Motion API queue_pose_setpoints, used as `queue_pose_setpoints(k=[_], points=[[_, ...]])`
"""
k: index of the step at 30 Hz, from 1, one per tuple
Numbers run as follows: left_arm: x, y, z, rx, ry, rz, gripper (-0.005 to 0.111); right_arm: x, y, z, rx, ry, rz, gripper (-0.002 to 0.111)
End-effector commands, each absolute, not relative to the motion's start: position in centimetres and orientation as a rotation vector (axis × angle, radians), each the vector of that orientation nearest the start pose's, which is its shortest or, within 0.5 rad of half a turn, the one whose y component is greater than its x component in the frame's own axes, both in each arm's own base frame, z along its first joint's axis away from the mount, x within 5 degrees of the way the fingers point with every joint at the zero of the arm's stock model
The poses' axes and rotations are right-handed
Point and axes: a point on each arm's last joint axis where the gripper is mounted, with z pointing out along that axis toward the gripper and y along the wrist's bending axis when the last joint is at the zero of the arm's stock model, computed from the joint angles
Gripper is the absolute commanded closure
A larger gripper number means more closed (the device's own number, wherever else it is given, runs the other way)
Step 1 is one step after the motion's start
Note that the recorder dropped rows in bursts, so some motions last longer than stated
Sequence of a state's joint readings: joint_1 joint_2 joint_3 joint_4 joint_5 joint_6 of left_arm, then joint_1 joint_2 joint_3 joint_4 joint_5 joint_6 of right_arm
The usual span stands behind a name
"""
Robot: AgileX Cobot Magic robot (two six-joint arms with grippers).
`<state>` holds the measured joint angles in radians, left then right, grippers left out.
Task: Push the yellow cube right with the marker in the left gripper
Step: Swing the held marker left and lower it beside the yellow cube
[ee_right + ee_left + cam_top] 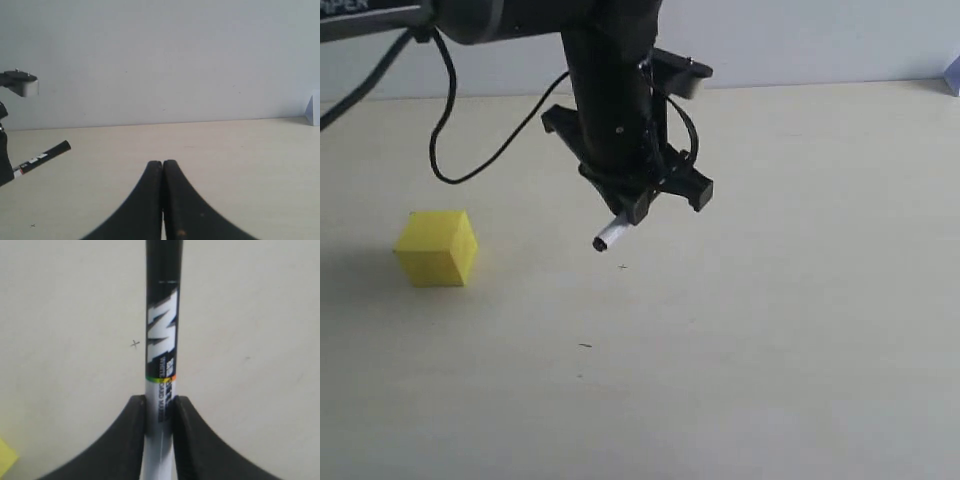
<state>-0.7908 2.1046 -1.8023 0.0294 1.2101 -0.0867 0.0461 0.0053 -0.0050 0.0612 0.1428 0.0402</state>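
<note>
Left wrist view: marker (161,340) and yellow cube (6,460) — both cut off.

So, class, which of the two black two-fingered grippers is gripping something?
The left gripper: it clamps a slim white-and-black marker pen. The right gripper has its curved black fingers pressed together with nothing between them.

1 marker (612,236), 1 yellow cube (437,248).

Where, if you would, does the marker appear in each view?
Exterior view: marker, white end poking from the left pincer, centre.
Left wrist view: mid-picture, between the pincer's fingers.
Right wrist view: at the edge, over the table.
Shared landmark: small cross mark on the table.
</note>
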Motion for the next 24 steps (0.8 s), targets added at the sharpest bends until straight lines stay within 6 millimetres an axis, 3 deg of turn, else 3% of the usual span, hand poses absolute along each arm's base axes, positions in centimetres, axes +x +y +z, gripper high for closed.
queue_pose_setpoints(k=[1, 6, 9, 16, 24], points=[[30.7, -29.6, 25.1, 1.153, 2.696, 0.033, 0.107, 5.6, 0.3, 20.1, 0.036, 1.619, 0.119, 0.108], [30.1, -26.5, 26.8, 1.154, 2.684, 0.07, 0.107, 5.6, 0.3, 20.1, 0.036, 1.619, 0.119, 0.108], [29.8, -23.4, 27.9, 1.166, 2.679, 0.085, 0.107, 5.6, 0.3, 20.1, 0.036, 1.619, 0.119, 0.108], [29.3, -13.9, 28.5, 1.297, 2.688, 0.097, 0.107, 5.6, 0.3, 20.1, 0.036, 1.619, 0.119, 0.108], [31.6, -4.3, 28.3, 1.32, 2.701, 0.176, 0.107, 5.6, 0.3, 20.1, 0.036, 1.619, 0.119, 0.108]])
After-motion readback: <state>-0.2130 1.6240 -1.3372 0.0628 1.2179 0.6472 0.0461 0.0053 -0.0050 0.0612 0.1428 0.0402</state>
